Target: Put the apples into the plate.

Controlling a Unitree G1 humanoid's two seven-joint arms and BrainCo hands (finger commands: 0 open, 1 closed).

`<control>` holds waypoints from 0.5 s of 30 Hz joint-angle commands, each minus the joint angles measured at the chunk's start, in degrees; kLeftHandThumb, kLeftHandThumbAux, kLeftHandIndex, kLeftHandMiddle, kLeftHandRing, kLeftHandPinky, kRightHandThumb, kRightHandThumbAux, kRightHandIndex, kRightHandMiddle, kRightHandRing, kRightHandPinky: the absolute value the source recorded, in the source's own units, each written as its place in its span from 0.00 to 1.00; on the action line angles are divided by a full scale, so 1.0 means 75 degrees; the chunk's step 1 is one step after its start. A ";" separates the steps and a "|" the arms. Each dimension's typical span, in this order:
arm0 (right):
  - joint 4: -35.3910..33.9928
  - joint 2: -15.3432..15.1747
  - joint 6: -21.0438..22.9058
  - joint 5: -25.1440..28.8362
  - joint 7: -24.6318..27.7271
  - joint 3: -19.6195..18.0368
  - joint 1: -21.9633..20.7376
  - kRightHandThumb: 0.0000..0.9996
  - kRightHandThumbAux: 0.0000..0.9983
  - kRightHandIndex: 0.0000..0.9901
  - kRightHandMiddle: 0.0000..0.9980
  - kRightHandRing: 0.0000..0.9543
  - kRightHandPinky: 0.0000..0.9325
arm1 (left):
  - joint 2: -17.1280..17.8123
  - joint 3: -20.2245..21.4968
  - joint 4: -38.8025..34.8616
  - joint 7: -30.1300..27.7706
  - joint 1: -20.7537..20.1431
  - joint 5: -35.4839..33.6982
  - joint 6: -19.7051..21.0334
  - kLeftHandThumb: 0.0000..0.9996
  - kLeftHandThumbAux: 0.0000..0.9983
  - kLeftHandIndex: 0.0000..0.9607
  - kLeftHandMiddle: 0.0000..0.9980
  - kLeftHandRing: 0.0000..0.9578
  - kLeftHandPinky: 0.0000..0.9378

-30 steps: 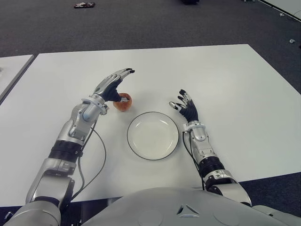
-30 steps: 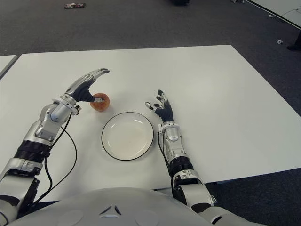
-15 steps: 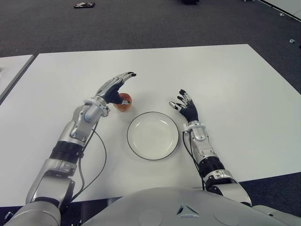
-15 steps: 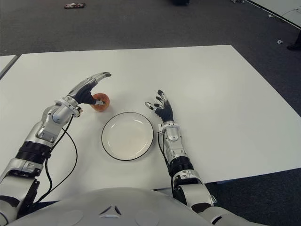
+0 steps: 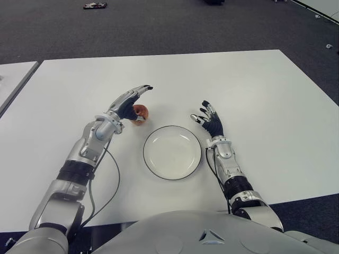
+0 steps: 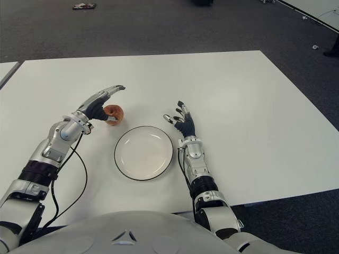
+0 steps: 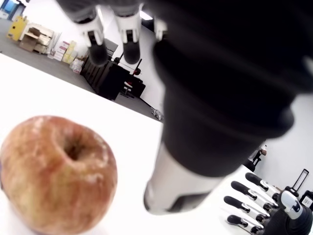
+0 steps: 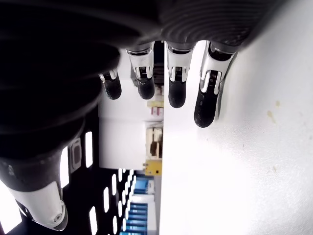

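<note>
A reddish-brown apple (image 5: 141,112) (image 7: 58,176) sits on the white table (image 5: 254,95), just beyond the left rim of an empty white plate (image 5: 172,153) with a dark edge. My left hand (image 5: 130,101) hovers over the apple from the left, its fingers stretched out above it. In the left wrist view its thumb (image 7: 195,161) stands beside the apple with a gap between them, so the hand is open and holds nothing. My right hand (image 5: 210,121) shows just right of the plate, fingers (image 8: 176,83) spread and empty.
A second white table (image 5: 13,79) edges in at the far left. Dark carpet (image 5: 175,26) lies beyond the table's far edge, with a small dark object (image 5: 95,6) on it. A black cable (image 5: 112,180) loops beside my left forearm.
My left hand has dipped lower and a little forward over the apple, fingers still extended. The apple, plate and right hand stay where they were.
</note>
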 commanded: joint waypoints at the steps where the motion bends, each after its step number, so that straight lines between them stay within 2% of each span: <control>1: 0.0287 0.0002 0.0482 0.0055 0.0005 -0.0035 0.0350 0.14 0.69 0.00 0.05 0.09 0.17 | -0.0089 -0.0108 0.0164 -0.0171 0.0112 -0.0117 0.0074 0.02 0.36 0.00 0.00 0.00 0.00; 15: 0.0205 0.0007 0.0468 0.0072 0.0035 -0.0033 0.0415 0.14 0.69 0.00 0.05 0.09 0.17 | -0.0182 -0.0261 0.0798 0.0066 -0.0060 0.0016 0.0051 0.03 0.37 0.00 0.00 0.00 0.00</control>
